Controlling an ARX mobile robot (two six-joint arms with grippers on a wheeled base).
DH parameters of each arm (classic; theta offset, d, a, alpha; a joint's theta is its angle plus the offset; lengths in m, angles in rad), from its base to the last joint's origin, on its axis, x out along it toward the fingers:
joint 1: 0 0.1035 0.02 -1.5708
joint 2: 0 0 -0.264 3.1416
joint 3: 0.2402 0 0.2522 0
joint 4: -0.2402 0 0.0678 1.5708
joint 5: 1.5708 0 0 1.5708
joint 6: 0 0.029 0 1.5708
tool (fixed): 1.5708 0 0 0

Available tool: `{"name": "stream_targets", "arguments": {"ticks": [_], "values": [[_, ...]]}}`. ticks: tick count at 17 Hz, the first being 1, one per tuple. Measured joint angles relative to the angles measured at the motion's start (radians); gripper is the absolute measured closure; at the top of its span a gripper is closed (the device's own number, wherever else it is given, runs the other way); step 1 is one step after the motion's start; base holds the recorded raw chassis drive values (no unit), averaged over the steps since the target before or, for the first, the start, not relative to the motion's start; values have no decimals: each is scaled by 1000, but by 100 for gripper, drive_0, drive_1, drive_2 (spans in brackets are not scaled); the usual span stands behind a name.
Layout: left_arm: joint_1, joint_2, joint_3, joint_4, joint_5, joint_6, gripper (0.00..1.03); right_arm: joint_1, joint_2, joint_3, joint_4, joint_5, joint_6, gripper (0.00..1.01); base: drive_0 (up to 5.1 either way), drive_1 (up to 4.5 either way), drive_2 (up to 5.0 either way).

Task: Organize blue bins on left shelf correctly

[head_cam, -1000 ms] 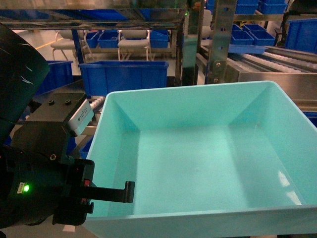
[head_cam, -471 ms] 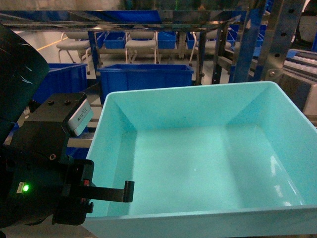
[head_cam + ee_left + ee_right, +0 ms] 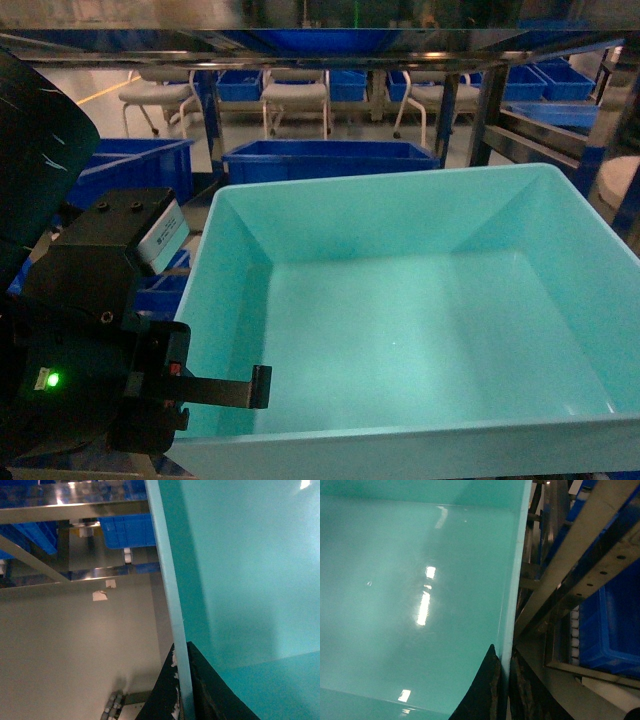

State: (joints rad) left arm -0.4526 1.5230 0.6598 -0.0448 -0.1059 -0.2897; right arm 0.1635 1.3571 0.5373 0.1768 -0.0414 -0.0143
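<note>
A pale turquoise blue bin (image 3: 400, 330) fills the head view, empty and held level in front of me. My left gripper (image 3: 250, 388) is shut on the bin's left wall, with one black finger reaching inside. In the left wrist view the jaws (image 3: 184, 692) pinch the thin rim of the bin (image 3: 240, 570). My right gripper (image 3: 504, 690) is shut on the opposite wall of the bin (image 3: 420, 580); it is hidden in the head view. The left shelf's steel beams (image 3: 330, 45) cross the top of the head view beyond the bin.
Royal-blue crates (image 3: 330, 160) (image 3: 130, 165) sit on the rack behind the bin, and white chairs (image 3: 295, 95) stand farther back. By the right gripper run a steel beam (image 3: 580, 555), white rollers (image 3: 574, 630) and a blue crate (image 3: 610, 625). Grey floor (image 3: 65, 645) lies below the left gripper.
The background has slid to the right: the roller rack on the right has partly left the head view and the rack with blue crates is now centred. The bin stays gripped by both grippers.
</note>
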Motion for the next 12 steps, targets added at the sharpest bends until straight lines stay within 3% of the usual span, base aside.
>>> {"name": "stream_targets", "arguments": {"ticks": [7,12], "values": [[3,0,0,-1,1,0,101,1,0,0,-2,-2,0,99,-352,480,-138],[3,0,0,0,1,0,101,0,0,0,-1,-1,0,99,13,339,-312]]}}
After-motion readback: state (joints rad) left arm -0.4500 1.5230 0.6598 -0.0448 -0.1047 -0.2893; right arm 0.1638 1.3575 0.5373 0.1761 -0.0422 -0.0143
